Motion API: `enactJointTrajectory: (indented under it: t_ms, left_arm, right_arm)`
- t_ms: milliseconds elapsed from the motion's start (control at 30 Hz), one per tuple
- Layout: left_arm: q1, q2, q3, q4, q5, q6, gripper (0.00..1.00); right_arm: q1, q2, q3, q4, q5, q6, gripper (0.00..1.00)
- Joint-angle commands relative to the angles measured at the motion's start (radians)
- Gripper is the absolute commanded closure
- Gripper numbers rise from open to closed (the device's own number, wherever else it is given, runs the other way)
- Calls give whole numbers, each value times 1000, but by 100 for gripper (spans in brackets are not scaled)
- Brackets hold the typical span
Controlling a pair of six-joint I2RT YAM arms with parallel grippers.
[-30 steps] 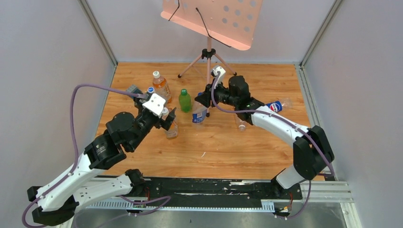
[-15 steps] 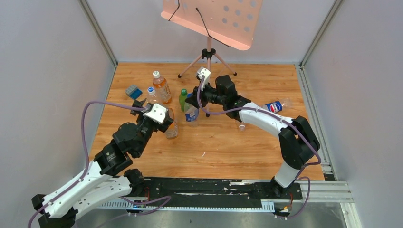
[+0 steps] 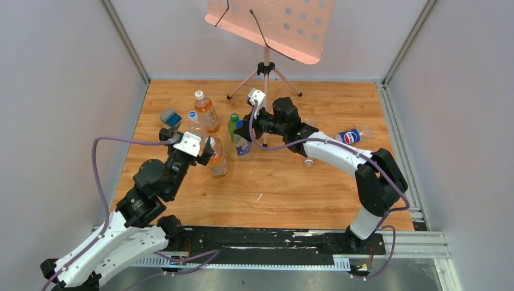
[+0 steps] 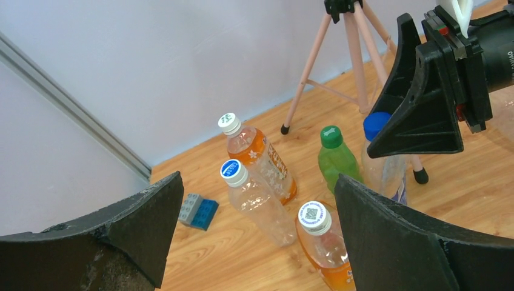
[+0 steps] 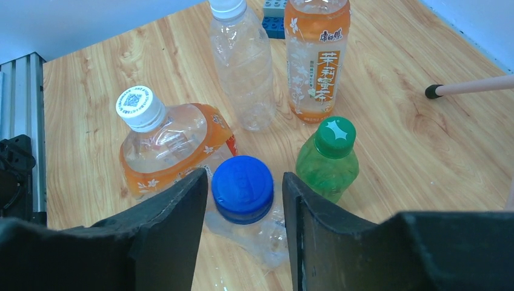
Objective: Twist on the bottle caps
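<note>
The right gripper is spread around the blue cap on a clear bottle, no longer pinching, so next it must back away; the left gripper hangs open.

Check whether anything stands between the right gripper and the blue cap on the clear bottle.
Nothing visible does. The right gripper straddles the round blue plastic screw cap, one finger on each side with a slim gap. The small green plastic bottle and the white-capped orange-labelled bottle stand outside the fingers.
</note>
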Motion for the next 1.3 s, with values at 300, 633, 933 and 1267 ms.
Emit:
enactJointTrajectory:
  t_ms: [300,633,933,1267]
  left_arm:
    - [20,-3,-3,42,60,-9,0]
    - [23,3,15,22,78,-48,0]
    - [24,80,160,-161,249,-179,0]
    - [23,254,328,-397,542,-358,0]
  right_arm:
    - [6,-13,44,13,-15,-6,36]
    - [6,-161,30,-124,108,118,0]
    - [2,-449,-150,-178,242,227,0]
    - [-170,-615,-315,-431,669,454,0]
